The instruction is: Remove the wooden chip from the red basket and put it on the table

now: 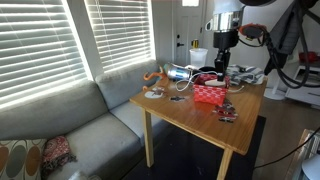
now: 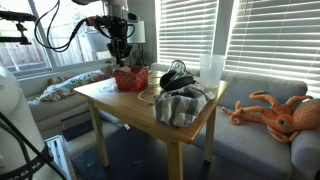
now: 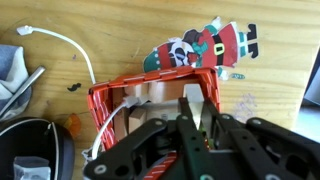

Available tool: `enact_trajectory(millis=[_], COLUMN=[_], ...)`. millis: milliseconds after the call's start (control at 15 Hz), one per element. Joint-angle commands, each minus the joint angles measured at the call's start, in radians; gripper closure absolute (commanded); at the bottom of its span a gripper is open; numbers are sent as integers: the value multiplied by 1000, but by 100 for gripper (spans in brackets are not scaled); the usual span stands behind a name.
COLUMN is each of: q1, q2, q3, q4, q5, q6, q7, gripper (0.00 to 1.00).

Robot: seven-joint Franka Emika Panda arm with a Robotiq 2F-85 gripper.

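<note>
Table [image 3: 275,110]: red basket [image 3: 150,82] beneath gripper [image 3: 200,112], jaws over opening, wooden chip unseen

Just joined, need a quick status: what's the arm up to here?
The Panda's gripper is directly over the red basket on the table, fingertips at or just inside the rim. The wrist view is too cluttered to pick out the wooden chip, but the jaws are nearly closed, most likely on an object. A Santa figure lies flat just beyond the basket.
</note>
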Motion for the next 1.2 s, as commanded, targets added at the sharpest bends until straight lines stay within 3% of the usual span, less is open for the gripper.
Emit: enact_trajectory(millis=[0, 333, 600, 667, 1000, 1067, 1133], q1=[1, 37, 37, 37, 39, 38, 41], q2=[-74, -157, -143, -146, -138, -138, -122], q3=[-1, 18, 84, 53, 81, 81, 90], q4=[35, 33, 29, 43, 34, 34, 29], q5=[8, 34, 32, 33, 31, 31, 30], q6=[-52, -4, 40, 13, 22, 23, 70], q7=[-6, -12, 97, 49, 83, 83, 82], gripper=[96, 96, 96, 83, 83, 96, 96])
